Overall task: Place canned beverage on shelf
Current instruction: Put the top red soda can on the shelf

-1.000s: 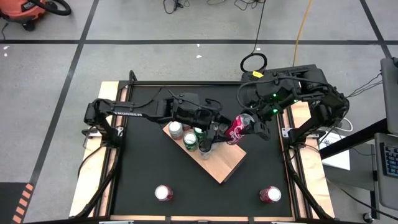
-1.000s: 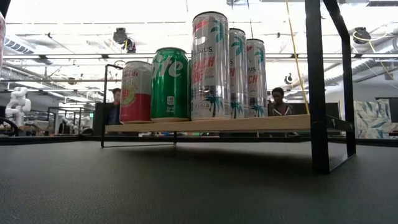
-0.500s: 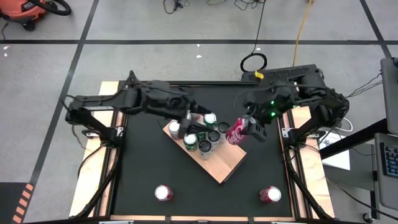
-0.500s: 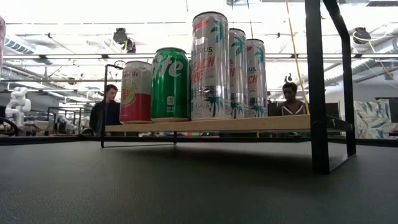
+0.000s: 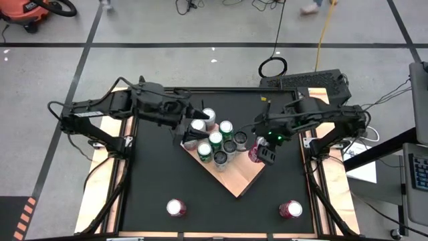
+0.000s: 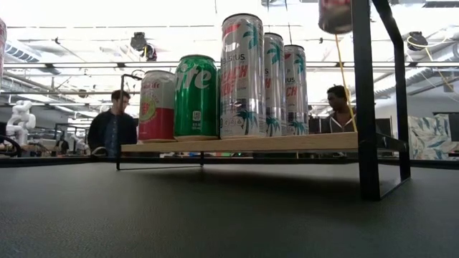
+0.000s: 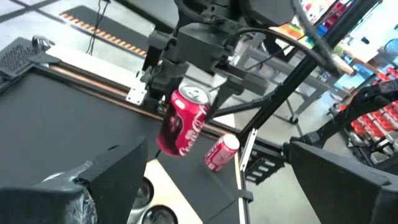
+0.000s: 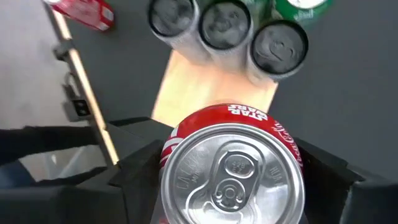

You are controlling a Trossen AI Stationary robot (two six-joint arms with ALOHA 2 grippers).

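The shelf (image 5: 235, 175), a tan board on black rods, stands mid-table with several cans (image 5: 215, 139) upright on its far left part. A red canned beverage (image 7: 182, 122) hangs above the shelf's right part, with my right gripper (image 5: 261, 151) shut on it. In the low view its bottom (image 6: 335, 14) shows high over the board (image 6: 237, 143). My left gripper (image 5: 190, 128) is open and holds nothing, raised beside the shelf's far left end. My right gripper pinches the red can between its two fingers (image 8: 134, 171), one on each side of the wall just below the top rim (image 8: 186, 134). The fingers come from above, slanting down. The can hangs below them, tilted and clear of the shelf.
Two more red cans stand on the black table near its front edge, one at the left (image 5: 176, 208) and one at the right (image 5: 290, 209). The shelf's near right half (image 8: 211, 87) is bare board. People stand in the room behind the table.
My left gripper has drawn back from the shelf's cans toward the table's left edge and risen, staying open. My right gripper has sunk toward the shelf with the red can and tipped it nearer to upright; the can's bottom has come into the low view from above.
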